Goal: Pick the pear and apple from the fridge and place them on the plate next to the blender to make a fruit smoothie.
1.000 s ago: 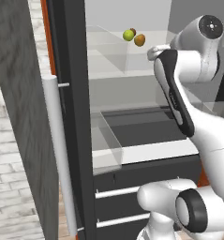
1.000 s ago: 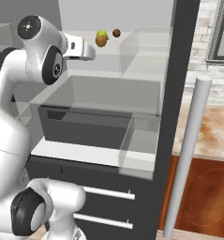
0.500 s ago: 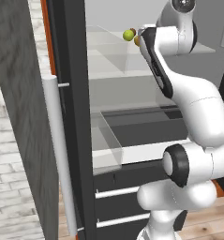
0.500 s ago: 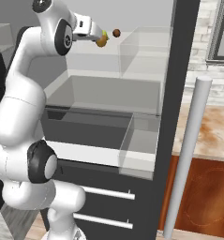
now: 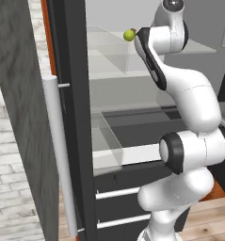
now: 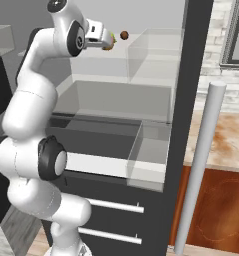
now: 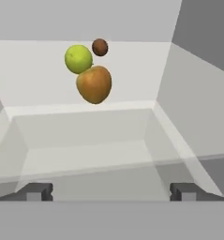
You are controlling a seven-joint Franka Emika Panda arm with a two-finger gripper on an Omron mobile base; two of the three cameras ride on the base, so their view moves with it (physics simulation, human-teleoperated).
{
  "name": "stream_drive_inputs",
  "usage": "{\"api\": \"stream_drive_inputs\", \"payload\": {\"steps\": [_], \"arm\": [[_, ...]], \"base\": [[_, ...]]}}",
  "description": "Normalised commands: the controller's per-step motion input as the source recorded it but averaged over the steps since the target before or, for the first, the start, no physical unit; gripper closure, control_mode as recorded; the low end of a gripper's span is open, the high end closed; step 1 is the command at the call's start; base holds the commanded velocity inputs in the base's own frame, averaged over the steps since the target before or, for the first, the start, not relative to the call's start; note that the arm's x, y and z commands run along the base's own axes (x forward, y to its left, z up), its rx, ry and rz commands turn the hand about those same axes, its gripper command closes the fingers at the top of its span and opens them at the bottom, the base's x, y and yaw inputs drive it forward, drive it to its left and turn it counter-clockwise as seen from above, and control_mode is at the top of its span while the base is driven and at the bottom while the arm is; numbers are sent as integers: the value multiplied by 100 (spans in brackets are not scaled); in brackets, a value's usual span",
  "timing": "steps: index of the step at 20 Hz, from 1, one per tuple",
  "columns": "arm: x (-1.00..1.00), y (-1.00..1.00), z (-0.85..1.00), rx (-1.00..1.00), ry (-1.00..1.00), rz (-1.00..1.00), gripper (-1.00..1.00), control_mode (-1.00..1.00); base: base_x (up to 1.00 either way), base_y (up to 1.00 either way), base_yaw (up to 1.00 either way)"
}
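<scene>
Released and spread wide, my hand (image 7: pixel 111 191) reaches up into the open fridge (image 5: pixel 76 117) at the level of the top glass shelf (image 7: pixel 85 154), gripping nothing. Ahead of my fingertips (image 7: pixel 36 191) on that shelf sits a cluster of three fruits, close together: nearest, the brownish-orange pear (image 7: pixel 94 84); just behind it and touching it, the green apple (image 7: pixel 78 59); beside that, a small dark brown fruit (image 7: pixel 100 47). Beyond them stands the fridge's pale back wall (image 7: pixel 132 70). Lower down, a clear bin (image 6: pixel 151 157) juts out above the black drawers (image 6: pixel 116 220).
</scene>
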Motion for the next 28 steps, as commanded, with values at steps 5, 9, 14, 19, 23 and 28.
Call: {"api": "stream_drive_inputs", "payload": {"steps": [5, 9, 14, 19, 23, 28], "arm": [[63, -1, -18, 0, 5, 5, -100, -100], [54, -8, 0, 2, 7, 5, -100, -100], [44, -9, 0, 1, 5, 2, -100, -100], [47, 0, 0, 1, 3, 0, -100, -100], [45, 0, -1, 0, 0, 0, -100, -100], [48, 0, -2, 0, 0, 0, -100, -100]], "base": [[0, 0, 0], [0, 0, 0], [0, 0, 0], [0, 0, 0], [0, 0, 0], [0, 0, 0]]}}
